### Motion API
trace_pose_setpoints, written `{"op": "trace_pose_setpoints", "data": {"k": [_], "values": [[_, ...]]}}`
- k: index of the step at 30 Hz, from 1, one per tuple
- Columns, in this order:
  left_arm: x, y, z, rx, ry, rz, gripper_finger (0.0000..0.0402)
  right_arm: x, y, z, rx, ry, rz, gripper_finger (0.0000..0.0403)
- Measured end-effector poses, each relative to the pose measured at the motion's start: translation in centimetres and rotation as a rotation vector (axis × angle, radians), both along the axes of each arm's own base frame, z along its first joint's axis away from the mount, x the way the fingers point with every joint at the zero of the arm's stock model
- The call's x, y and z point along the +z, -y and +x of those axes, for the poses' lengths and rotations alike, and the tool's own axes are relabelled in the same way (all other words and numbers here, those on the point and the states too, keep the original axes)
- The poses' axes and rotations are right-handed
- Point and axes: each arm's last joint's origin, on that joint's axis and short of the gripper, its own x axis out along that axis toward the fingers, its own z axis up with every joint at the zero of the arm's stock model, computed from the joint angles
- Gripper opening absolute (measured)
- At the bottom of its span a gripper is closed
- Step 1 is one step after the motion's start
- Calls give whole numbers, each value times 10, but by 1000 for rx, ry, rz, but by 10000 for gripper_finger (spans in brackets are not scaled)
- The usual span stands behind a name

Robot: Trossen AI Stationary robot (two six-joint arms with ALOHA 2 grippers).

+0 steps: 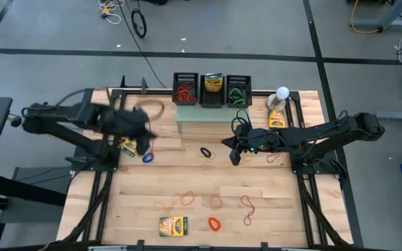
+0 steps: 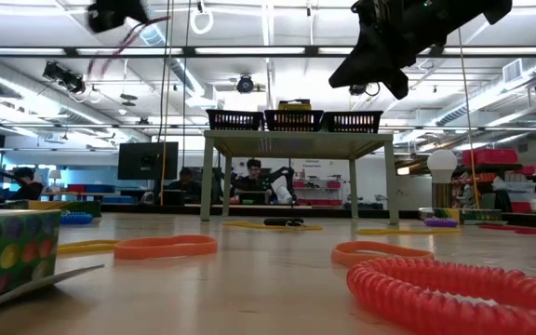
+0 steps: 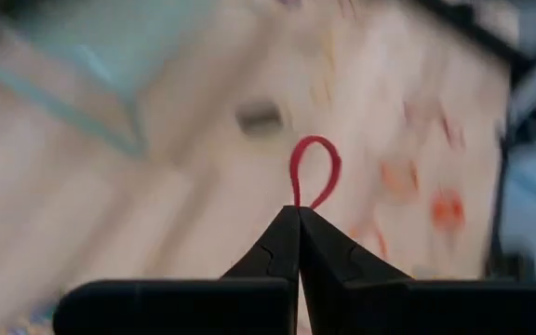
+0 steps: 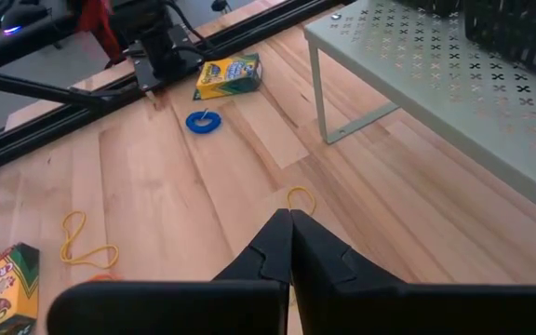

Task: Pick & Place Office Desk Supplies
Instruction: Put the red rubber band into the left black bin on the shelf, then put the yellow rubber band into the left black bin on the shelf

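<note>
table (image 1: 271, 209): pale wood planks, smooth, matt | stand (image 4: 417, 74): pale green perforated metal, matt | baskets (image 1: 185, 89): black mesh | box (image 1: 174, 226): printed cardboard, glossy | red band (image 3: 313, 172): thin rubber

High view: straight down over whole bench (image 1: 187, 216). Low view: level at bench-top height, facing the pale green stand (image 2: 293, 140), also seen from above. Wrist views: close above the bench, looking past each end effector.
</note>
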Motion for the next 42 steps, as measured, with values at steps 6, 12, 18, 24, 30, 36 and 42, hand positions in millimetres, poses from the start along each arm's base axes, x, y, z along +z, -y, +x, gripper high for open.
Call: {"op": "trace_pose_setpoints", "data": {"k": [6,12,18,24,30,36,42], "values": [[49,-47,11,177,148,173,4,1,0,1,-1,14,3,9],[79,-105,33,233,203,380,4,2,0,1,-4,23,9,9],[78,-163,64,215,190,401,4,2,0,1,-3,24,9,9],[41,-202,90,207,47,346,4,2,0,1,-18,26,1,9],[5,-230,98,255,-78,224,13,2,1,1,-17,22,-18,9],[-2,-235,100,214,-44,125,79,2,1,1,-16,21,-20,9],[16,-231,97,201,-39,112,154,2,1,1,-17,22,-17,9]]}}
